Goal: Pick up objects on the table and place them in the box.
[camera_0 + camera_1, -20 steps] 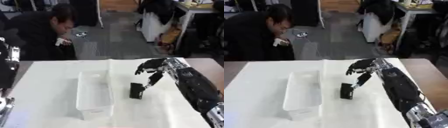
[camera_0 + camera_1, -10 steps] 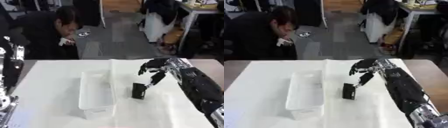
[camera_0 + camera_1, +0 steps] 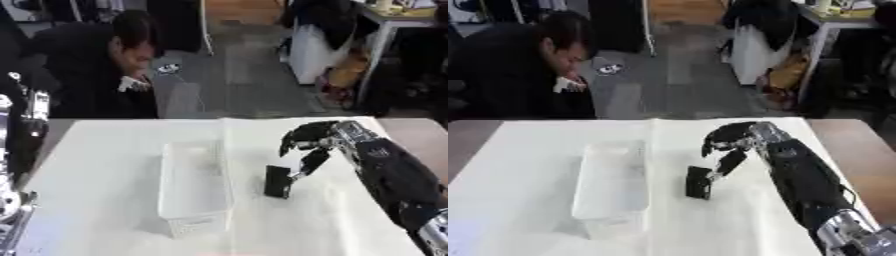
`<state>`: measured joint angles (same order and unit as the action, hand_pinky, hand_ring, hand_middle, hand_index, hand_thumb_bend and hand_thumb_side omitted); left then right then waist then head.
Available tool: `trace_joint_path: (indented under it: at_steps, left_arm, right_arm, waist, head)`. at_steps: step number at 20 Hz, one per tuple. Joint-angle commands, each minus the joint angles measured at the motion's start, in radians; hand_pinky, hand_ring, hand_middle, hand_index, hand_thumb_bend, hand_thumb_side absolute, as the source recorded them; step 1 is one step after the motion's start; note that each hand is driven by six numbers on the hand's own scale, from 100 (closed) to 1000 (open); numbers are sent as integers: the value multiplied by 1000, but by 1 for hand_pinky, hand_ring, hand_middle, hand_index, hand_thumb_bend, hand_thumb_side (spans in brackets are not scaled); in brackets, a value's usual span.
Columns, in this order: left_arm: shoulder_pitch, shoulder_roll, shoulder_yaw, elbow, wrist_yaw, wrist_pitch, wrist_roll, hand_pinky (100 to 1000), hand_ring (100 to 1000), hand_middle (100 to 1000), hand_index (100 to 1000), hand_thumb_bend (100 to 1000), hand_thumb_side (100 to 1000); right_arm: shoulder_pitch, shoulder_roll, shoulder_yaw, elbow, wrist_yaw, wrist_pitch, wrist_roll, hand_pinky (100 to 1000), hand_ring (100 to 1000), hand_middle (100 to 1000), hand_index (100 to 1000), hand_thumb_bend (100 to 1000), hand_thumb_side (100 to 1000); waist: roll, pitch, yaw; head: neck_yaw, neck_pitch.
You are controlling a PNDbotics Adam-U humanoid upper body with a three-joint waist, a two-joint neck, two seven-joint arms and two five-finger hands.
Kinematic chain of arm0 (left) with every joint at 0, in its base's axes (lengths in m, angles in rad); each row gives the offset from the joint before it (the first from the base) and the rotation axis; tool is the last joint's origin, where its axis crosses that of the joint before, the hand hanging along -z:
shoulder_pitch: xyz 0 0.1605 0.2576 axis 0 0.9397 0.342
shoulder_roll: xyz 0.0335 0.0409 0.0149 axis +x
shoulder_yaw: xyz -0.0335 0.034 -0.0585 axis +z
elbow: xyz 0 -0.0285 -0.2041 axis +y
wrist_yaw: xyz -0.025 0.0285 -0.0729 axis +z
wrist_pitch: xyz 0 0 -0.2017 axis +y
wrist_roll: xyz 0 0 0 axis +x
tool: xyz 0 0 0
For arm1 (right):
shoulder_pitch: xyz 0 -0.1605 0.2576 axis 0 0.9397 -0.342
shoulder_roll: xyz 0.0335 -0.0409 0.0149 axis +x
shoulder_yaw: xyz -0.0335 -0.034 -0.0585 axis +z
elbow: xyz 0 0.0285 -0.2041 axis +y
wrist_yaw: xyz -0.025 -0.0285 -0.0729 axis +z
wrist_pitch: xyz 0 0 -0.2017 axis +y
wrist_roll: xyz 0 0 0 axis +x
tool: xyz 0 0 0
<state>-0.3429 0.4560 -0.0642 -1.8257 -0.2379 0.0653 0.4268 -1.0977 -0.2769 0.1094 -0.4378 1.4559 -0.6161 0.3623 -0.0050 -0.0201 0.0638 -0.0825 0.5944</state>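
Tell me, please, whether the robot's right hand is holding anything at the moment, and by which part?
The right hand has its fingers at the upper right corner of the small black object standing on the table; whether they pinch it or only touch it cannot be told.

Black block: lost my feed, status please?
Right hand over the black block, thumb at its right side, no grip. Block upright on the table, beside the box. Left arm idle, hand in the air. Nothing between.
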Motion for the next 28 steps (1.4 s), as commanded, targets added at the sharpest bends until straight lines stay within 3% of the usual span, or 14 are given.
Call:
trace_joint_path:
  at_steps: [1,19,28]
  left_arm:
    - [-11,17,1,-11,1,-1,-2,568,705,822,862,155,1000]
    - [-13,15,1,-11,2,-1,-4,569,705,823,862,155,1000]
    - [-13,15,0,-12,2,-1,-5,569,706,824,861,155,1000]
  right_arm:
    - [-37,-8,1,4,16,0,-16,887,782,747,822,802,1000]
    - [-7,31,-3,8,46,36,-51,880,774,729,802,759,1000]
    - [8,30,-8,12,58,108,-113,843,743,704,811,744,1000]
  waist:
    - [2,-13,0]
    - [3,-11,3]
    - [4,-10,3]
  head:
    - [9,4]
    - [-6,-6]
    - [-3,-6]
